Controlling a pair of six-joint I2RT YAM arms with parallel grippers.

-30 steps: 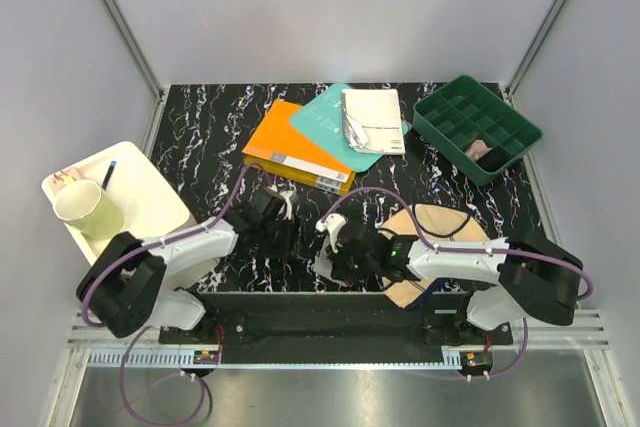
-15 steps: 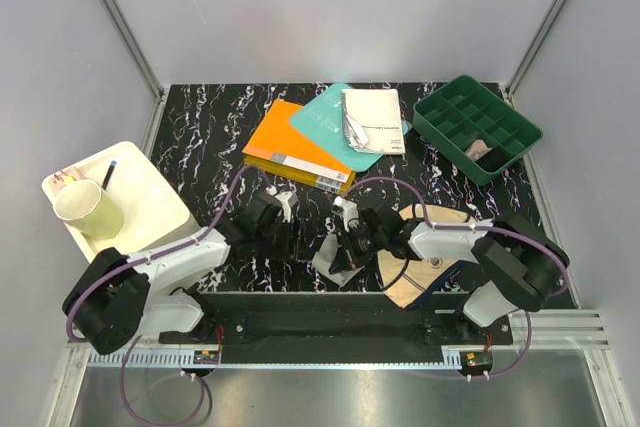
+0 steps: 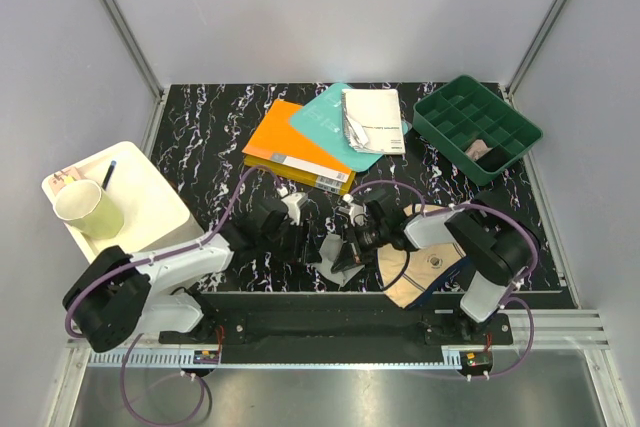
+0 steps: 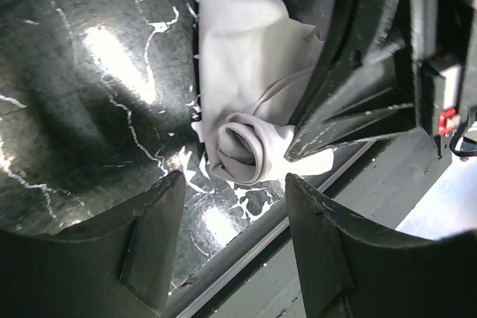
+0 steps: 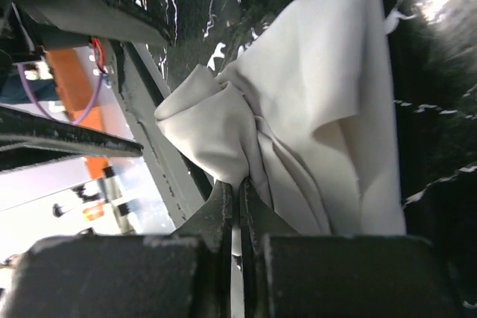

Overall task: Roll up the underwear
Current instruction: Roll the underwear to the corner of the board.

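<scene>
Grey underwear: the grey underwear (image 3: pixel 335 257) lies on the black marbled worktop (image 3: pixel 200 127), close to the near edge and between the two arms. The end nearest the edge is curled into a loose roll and the rest lies flat and creased.
Right tool: the right tool (image 5: pixel 238 188) is closed, its tips pinching a fold of the grey fabric right at the roll.
Left tool: the left tool (image 4: pixel 235 184) is open and holds nothing, with the roll in line between its jaws.
Beige cloth: the beige cloth (image 3: pixel 402 285) lies flat just beside the grey pair, partly under the right arm.
Further off: an orange book (image 3: pixel 295 152), a teal book (image 3: pixel 325 122) and a green compartment tray (image 3: pixel 478 127) sit well apart at the back.
Risk, uncoiling: the roll looks slack. I'd guess it springs open if the pinch lets go before the left tool takes hold.
Risk, edge: a pull towards the arms could drag the fabric off the worktop.
Risk, collision: the tools are very close together and could knock each other.
</scene>
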